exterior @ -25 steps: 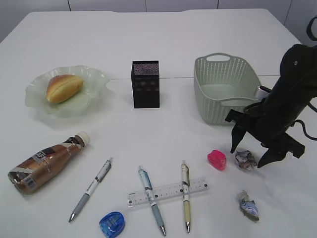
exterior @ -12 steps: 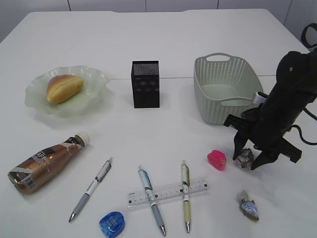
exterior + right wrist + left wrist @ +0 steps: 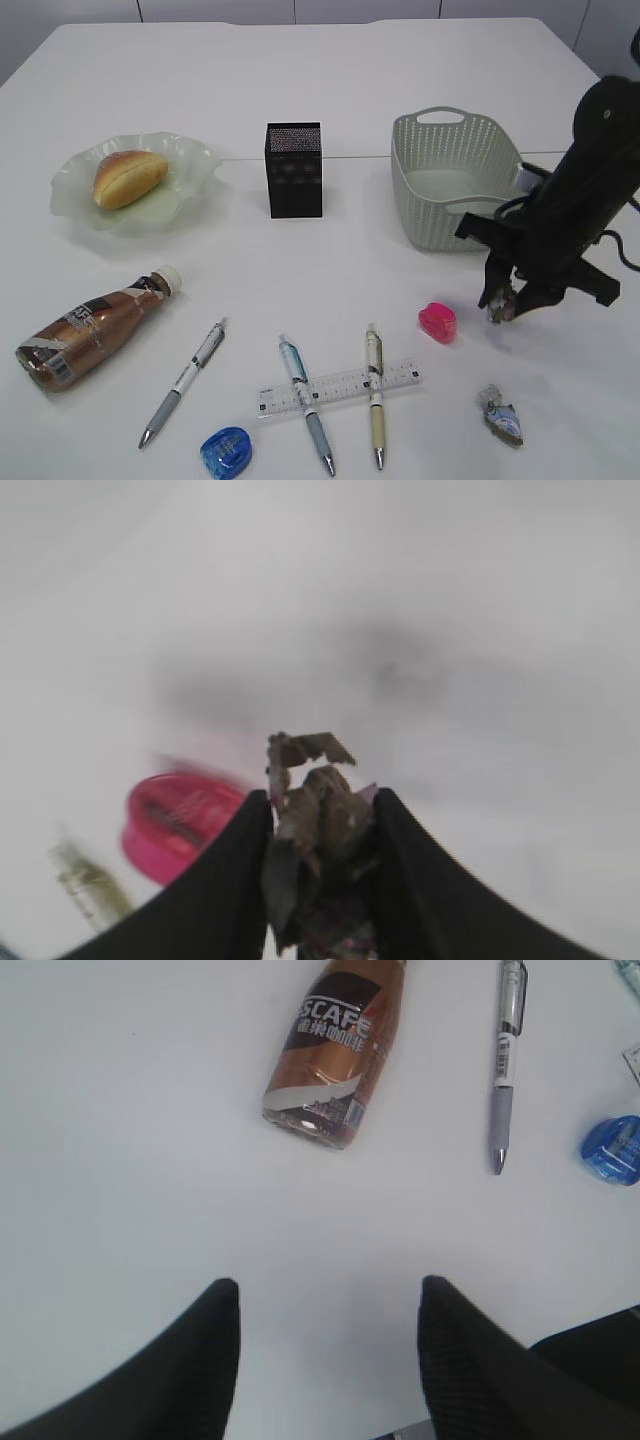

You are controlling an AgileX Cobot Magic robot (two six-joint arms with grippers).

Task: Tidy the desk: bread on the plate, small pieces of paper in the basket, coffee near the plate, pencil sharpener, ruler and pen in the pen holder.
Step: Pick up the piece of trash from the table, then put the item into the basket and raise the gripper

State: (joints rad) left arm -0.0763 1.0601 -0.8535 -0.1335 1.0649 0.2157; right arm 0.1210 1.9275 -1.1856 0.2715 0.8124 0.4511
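Right gripper [image 3: 503, 303] now clamped on one crumpled paper ball [image 3: 498, 310] and lifted just clear of the worktop [image 3: 330, 60]; a second ago spread wide over that ball, half a second ago down around it. Confirmed in the right wrist view: paper ball [image 3: 318, 830] pinched between both fingers, pink pencil sharpener [image 3: 180, 825] blurred below on the left. Meaning: first scrap secured, next a short carry slightly left to the basket [image 3: 455, 175], standing just beyond the arm. Second paper ball [image 3: 500, 415] lying near right, untouched. Left gripper [image 3: 325, 1360] hanging partly open and empty above bare worktop, coffee [image 3: 335, 1050] lying on its side beyond it. Bread [image 3: 128, 177] already on the plate [image 3: 190, 155]. Pens, ruler [image 3: 340, 388] and blue sharpener [image 3: 226, 450] not yet in the pen holder [image 3: 294, 170].
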